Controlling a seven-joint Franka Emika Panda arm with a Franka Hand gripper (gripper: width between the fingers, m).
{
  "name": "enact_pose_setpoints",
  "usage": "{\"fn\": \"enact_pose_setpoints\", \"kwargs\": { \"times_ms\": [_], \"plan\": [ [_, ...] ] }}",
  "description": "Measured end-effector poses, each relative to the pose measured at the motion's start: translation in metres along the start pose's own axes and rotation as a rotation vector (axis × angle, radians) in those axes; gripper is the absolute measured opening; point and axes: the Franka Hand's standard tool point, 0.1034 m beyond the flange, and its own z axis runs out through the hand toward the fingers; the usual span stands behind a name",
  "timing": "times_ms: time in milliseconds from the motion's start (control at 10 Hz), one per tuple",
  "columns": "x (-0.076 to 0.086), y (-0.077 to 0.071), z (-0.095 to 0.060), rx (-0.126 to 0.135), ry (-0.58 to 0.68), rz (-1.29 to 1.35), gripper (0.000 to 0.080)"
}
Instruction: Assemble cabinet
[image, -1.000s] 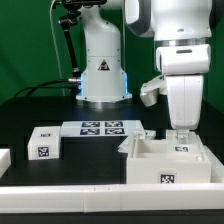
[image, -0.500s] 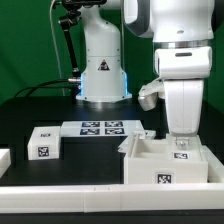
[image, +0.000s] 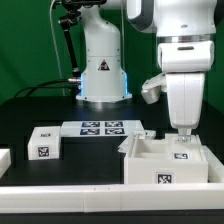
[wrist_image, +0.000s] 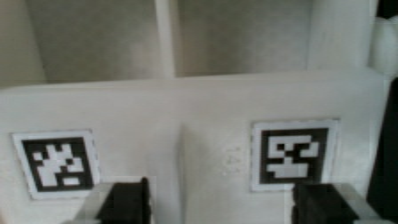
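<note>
The cabinet is a large white box with inner compartments and square tags, standing at the exterior view's right. My gripper hangs just over its back right part. In the wrist view the gripper is open, and its dark fingers stand on either side of a raised white rib of the cabinet, between two tags. Nothing is held. A smaller white tagged piece lies at the left, and another white piece shows at the far left edge.
The marker board lies flat at the middle back. A long white border rail runs along the front. The robot's white base stands behind the board on the black table.
The gripper dipped slightly half a second ago. It now sits a little higher and further to the exterior view's right. The cabinet has shifted slightly to the left, and its tagged inner part has slid toward the front. The loose pieces have not moved.
</note>
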Motion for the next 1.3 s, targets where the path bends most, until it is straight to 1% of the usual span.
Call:
{"fn": "enact_pose_setpoints", "kwargs": {
  "times_ms": [100,200,300,400,500,600,700,800,900,1000,1200,1300],
  "plan": [
    [-0.002,-0.004,-0.006,-0.003,-0.003,-0.003,0.0525],
    [-0.004,-0.009,-0.013,-0.007,-0.006,-0.005,0.0525],
    [-0.007,-0.015,-0.021,-0.013,-0.011,-0.008,0.0746],
    [-0.011,-0.023,-0.031,-0.019,-0.017,0.002,0.0746],
    [-0.017,-0.036,-0.04,-0.02,-0.026,0.022,0.0791],
    [-0.023,-0.048,-0.044,-0.027,-0.027,0.057,0.0791],
    [-0.03,-0.069,-0.042,-0.042,-0.019,0.11,0.0797],
    [-0.038,-0.089,-0.035,-0.031,-0.025,0.125,0.0797],
    [-0.037,-0.084,-0.035,-0.027,-0.028,0.124,0.0796],
    [-0.037,-0.083,-0.036,-0.029,-0.027,0.124,0.0796],
    [-0.038,-0.084,-0.034,-0.027,-0.028,0.125,0.0796],
    [-0.041,-0.088,-0.03,-0.034,-0.021,0.132,0.0796]
  ]
}}
